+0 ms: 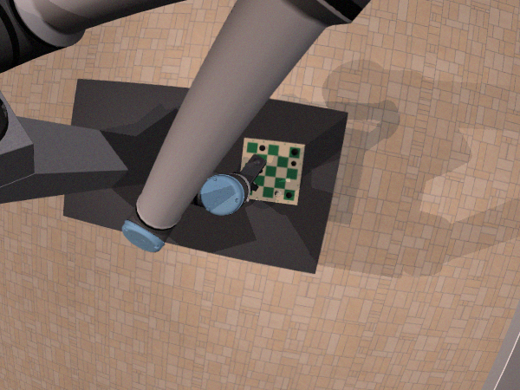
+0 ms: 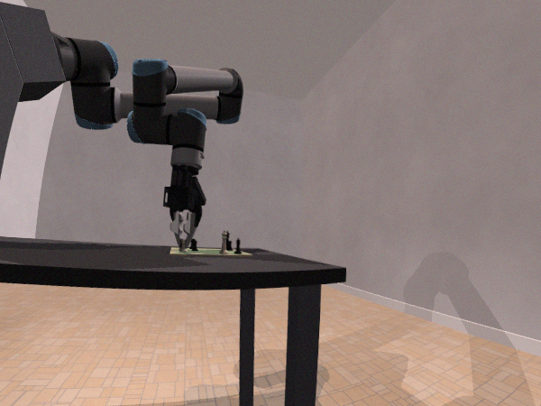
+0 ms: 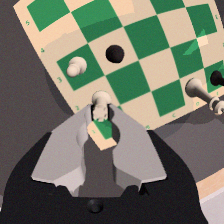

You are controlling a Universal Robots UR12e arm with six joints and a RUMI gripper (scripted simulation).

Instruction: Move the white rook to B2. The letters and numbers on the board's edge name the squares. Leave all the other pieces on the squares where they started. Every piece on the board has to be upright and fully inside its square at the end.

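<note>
The small green and cream chessboard [image 1: 273,171] lies on the dark table. In the wrist view the white rook [image 3: 100,104] stands upright near the board's corner closest to me. My gripper [image 3: 101,105] is low over the board, and its two grey fingers press against the rook from both sides. In the side view the fingertips [image 2: 182,244] reach down to the board's left end. In the top view the wrist [image 1: 256,164] hides the rook.
A white pawn [image 3: 76,66] and a black piece [image 3: 114,53] stand one or two squares beyond the rook. A tall white piece [image 3: 197,90] and a black one [image 3: 217,77] stand at the right. More black pieces [image 1: 295,152] stand at the far side.
</note>
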